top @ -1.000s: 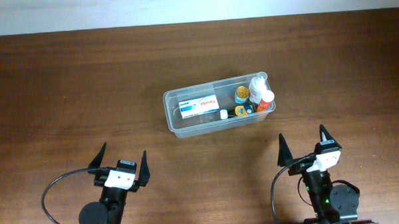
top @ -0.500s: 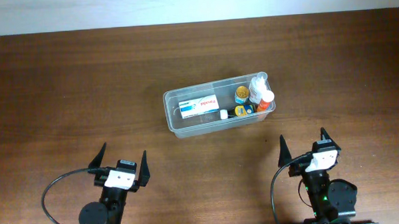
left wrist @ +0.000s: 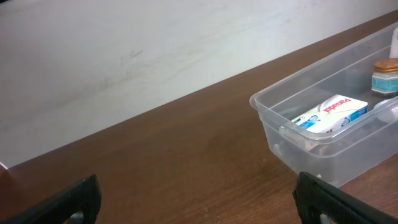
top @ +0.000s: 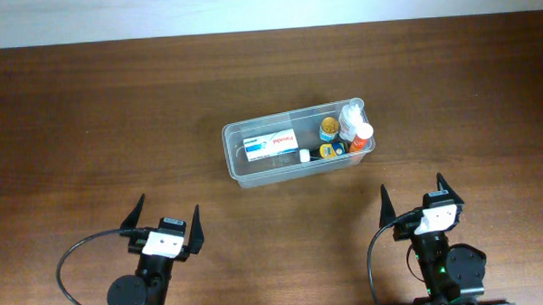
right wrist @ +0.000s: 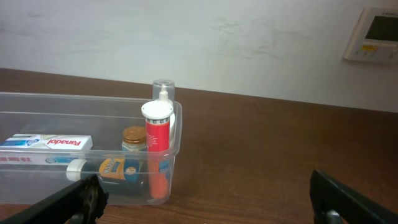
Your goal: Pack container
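The clear plastic container (top: 254, 176) stands at the table's middle and holds a white and blue box (top: 268, 143), a small jar with a gold lid (top: 329, 128), a dark bottle lying down (top: 328, 151) and a red and white bottle (top: 361, 136). It also shows in the left wrist view (left wrist: 298, 140) and the right wrist view (right wrist: 37, 102). My left gripper (top: 165, 227) is open and empty near the front edge, well left of the container. My right gripper (top: 414, 204) is open and empty, in front of the container's right end.
A white wall runs behind the table's far edge (top: 267, 30). A wall panel (right wrist: 376, 34) shows at the upper right of the right wrist view. Bare brown wood surrounds the container on all sides.
The right gripper has barely moved. The left arm and the container's contents have not moved.
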Action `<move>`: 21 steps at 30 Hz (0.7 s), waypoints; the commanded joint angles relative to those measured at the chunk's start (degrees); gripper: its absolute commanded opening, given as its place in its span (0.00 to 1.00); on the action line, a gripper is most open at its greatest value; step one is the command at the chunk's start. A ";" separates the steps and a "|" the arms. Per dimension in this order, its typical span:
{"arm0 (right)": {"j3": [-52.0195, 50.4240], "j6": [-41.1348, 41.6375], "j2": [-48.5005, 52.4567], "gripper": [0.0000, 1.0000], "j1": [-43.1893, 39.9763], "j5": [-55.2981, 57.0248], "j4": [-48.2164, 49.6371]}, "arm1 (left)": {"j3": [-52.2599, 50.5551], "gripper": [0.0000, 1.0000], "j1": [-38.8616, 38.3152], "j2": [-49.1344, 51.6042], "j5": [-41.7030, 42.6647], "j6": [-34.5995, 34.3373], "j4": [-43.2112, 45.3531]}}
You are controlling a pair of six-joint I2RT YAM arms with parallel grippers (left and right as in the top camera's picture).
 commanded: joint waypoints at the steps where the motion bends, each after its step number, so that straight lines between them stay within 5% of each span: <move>1: -0.39 -0.55 -0.55 0.98 -0.46 0.33 -0.22 | -0.46 0.99 0.28 -0.55 -0.59 -0.33 0.09; 21: -0.39 -0.55 -0.55 0.98 -1.22 0.35 -0.22 | -0.46 0.99 0.28 -0.55 -0.61 -0.33 0.09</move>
